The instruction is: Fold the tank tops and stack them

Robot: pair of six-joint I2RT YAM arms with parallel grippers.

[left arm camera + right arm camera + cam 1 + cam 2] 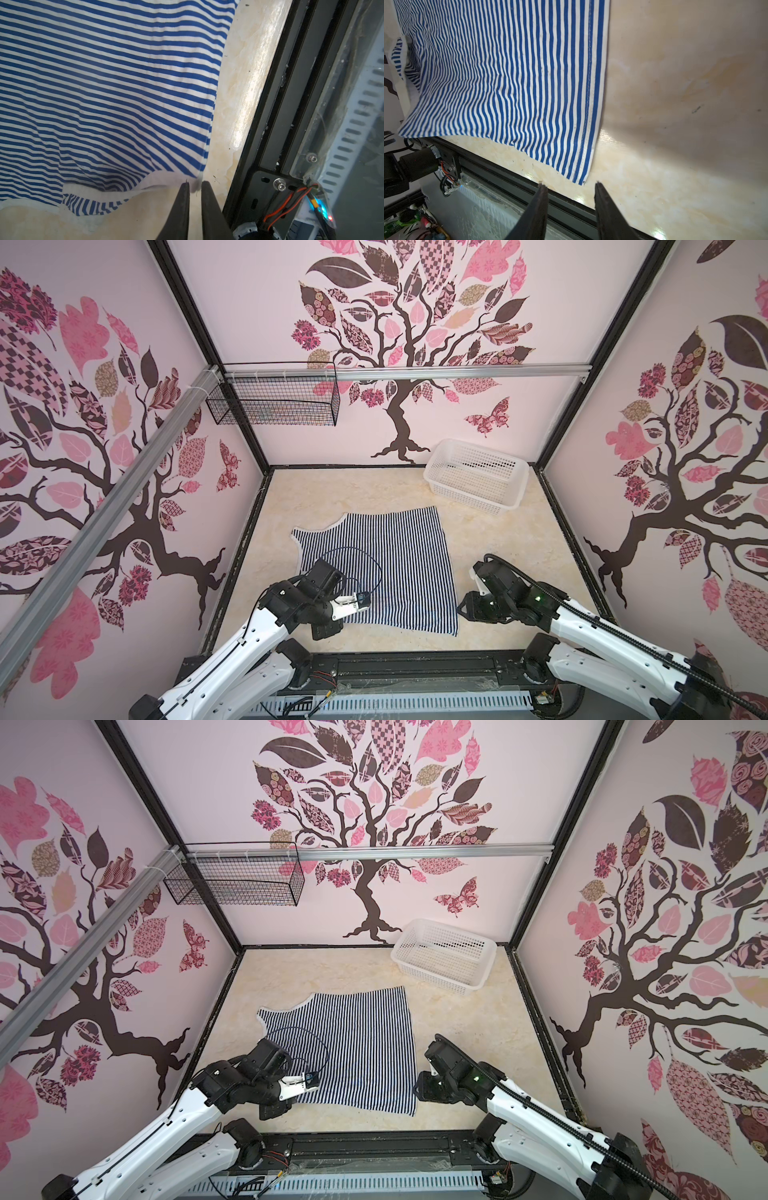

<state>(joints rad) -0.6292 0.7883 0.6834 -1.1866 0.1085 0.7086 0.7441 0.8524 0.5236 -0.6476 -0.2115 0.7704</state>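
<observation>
Marble-look tabletop (511, 547) spans the cell floor under both claws. Navy/white striped tank top (395, 564) lies spread flat on it btwn the two claws, stripes running away from them in both top views, w/ its white-edged cut-outs on the L claw's side. The L arm reaches over its near corner and the R wrist sits just beside its opposite edge. White perforated basket (465, 495) stands on the table well beyond the R claw, by the back wall, close to the top's far right corner. Black wire basket (274, 406) hangs from the rail, above and beyond the L claw. L claw (194, 184): jaws a narrow slit apart, tips right at the top's white-edged corner (166, 178); contact too blurred to tell. R claw (570, 184): jaws clearly apart, nothing btwn them, w/ the stitched hem corner (581, 178) just ahead of the tips, flat on the table.
</observation>
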